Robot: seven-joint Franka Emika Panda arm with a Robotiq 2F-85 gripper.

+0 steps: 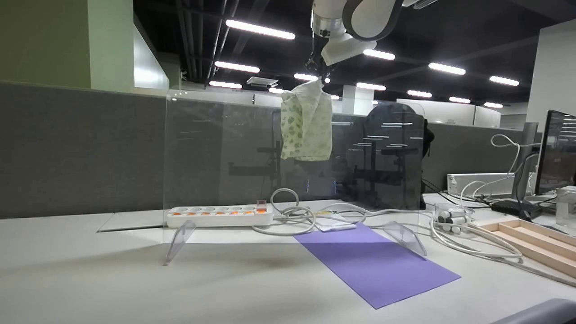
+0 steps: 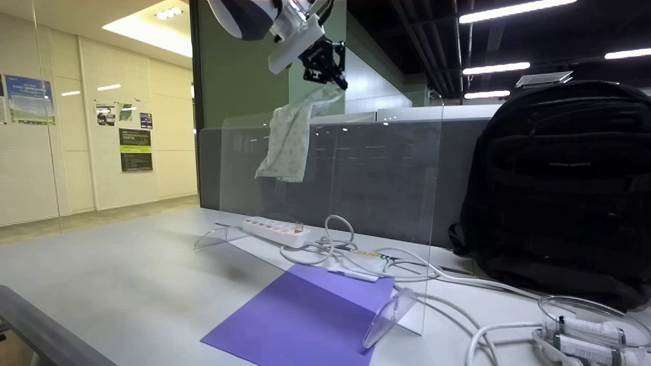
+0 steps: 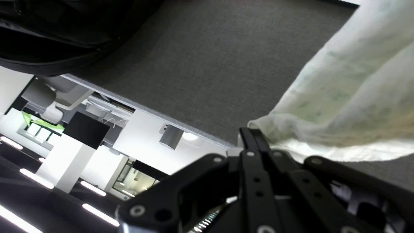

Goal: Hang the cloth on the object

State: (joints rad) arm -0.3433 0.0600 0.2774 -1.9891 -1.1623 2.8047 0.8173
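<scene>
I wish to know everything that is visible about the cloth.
The cloth is pale, thin-looking fabric with a green print, creased and hanging above the desk. The gripper pinches its upper end; from there the fabric slopes, then drops to a free lower edge. Whether it touches the clear panel is unclear.

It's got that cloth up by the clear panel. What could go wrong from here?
The gripper pinches the cloth by just a small bit at its top, so it might slip free. Also, the clear panel stands on two slim feet; a tug could tip it, perhaps onto the power strip behind it in both exterior views.
</scene>
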